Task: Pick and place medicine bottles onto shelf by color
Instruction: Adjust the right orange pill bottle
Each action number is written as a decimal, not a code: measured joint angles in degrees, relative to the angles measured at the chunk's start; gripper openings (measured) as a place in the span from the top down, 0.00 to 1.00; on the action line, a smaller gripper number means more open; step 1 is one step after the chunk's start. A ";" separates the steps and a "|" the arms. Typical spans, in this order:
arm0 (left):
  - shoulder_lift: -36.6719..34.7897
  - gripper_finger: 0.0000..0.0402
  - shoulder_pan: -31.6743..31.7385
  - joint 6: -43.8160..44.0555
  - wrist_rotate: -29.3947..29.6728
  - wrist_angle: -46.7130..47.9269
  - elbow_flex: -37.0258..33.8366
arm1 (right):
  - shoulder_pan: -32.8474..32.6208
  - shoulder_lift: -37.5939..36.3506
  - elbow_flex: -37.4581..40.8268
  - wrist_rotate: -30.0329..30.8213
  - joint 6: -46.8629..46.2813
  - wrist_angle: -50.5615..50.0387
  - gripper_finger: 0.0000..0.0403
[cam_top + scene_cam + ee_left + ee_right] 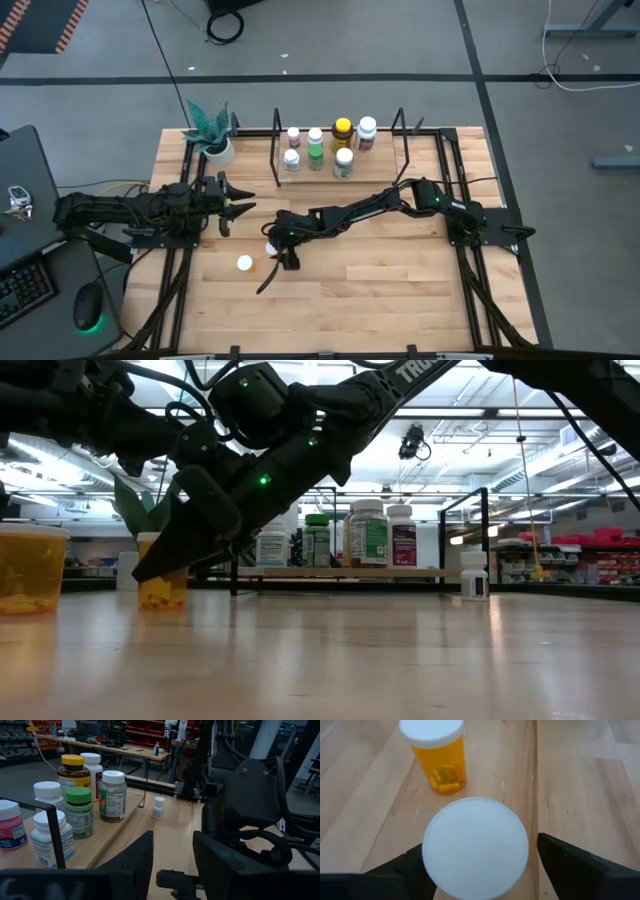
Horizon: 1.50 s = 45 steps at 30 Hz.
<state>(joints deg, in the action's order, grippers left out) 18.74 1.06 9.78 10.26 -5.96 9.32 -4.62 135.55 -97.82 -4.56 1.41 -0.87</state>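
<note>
Medicine bottles — seven of them — stand upright, caps up, on the shelf [400, 150] at the table's far edge: a yellow-capped bottle [342, 129] and a green one [316, 151] among white-capped ones. Two orange bottles remain on the wooden table [400, 290], well in front of the shelf's left end. One orange bottle [245, 264] stands free, white cap up, long axis vertical. The other, a white-capped orange bottle [475, 847], also upright, sits just beside it, nearer the shelf, and directly between the fingers of the right gripper [282, 250]. Right arm reaches long and low from the shelf's right side across the table, wrist pitched downward over that bottle; fingers [580, 870] are spread to either side of the cap, and contact cannot be told. A small white bottle [158, 807] stands alone on the table just off the shelf's right end. Left gripper [240, 199] hangs in front of the shelf's left end, near the potted plant [212, 132], arm stretched level, pointing along the shelf front, fingers parted and holding nothing.
</note>
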 joint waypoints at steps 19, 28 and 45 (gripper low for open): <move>0.00 0.65 0.00 0.00 0.00 0.00 0.00 | 1.55 -0.15 0.00 -0.07 -1.47 -1.06 0.32; 0.00 0.63 0.00 -0.02 0.00 0.00 0.00 | 1.65 -0.17 0.00 -0.13 -1.46 -1.29 0.34; 0.00 0.64 0.00 0.00 0.00 0.02 0.00 | 2.41 -0.20 0.02 -1.66 -1.27 -4.12 0.42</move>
<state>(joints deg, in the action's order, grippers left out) 18.74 1.06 9.78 10.26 -5.93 9.32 -2.21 135.35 -97.80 -6.22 0.14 -4.99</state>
